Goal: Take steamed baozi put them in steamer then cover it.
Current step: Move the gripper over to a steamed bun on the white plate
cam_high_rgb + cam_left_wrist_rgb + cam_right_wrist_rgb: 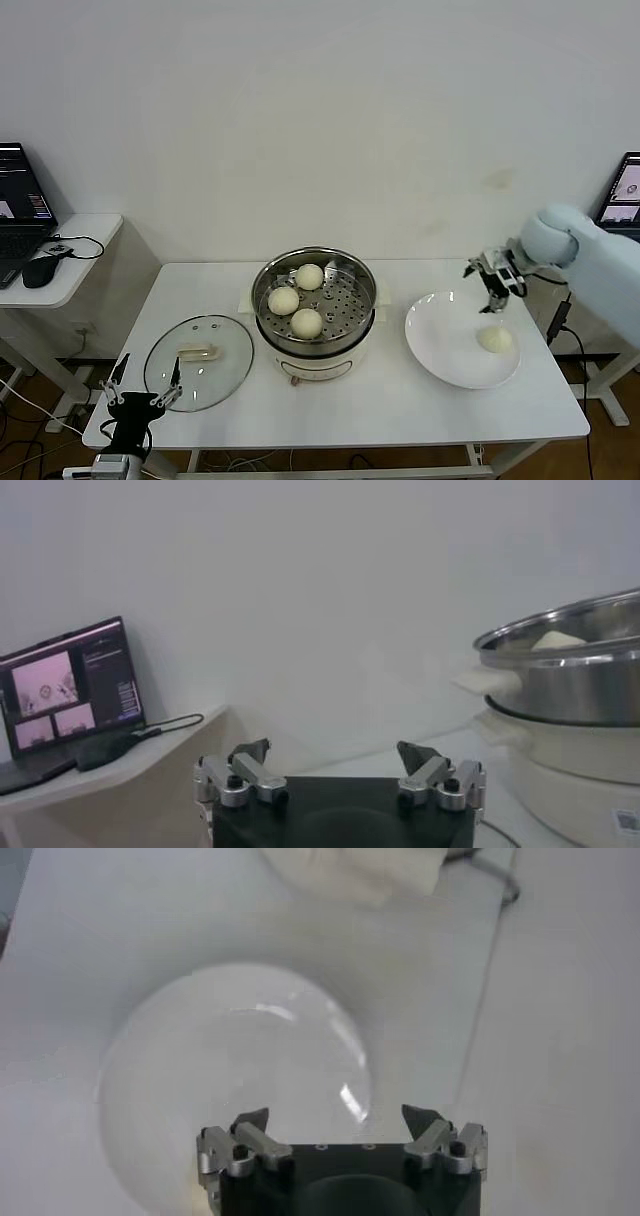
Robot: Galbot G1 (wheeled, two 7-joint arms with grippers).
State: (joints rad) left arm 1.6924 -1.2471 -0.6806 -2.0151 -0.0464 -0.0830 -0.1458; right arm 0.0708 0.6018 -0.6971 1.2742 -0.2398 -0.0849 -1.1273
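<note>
Three buns sit in the steamer [314,300]. The right pincer [493,290], spread and empty, is still moving well above the last bun [495,339] on the plate [440,350]; next it must descend and pinch. The left pincer [140,392], spread, waits by the lid [198,361].

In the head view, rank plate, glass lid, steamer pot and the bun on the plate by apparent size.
Largest to smallest:
1. steamer pot
2. plate and glass lid: look alike, unranked
3. bun on the plate

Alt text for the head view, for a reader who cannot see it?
Three baozi sit in the steamer at table centre; a fourth lies on a white plate under the open right gripper. The glass cover lies left of it, the open left gripper beside it.
</note>
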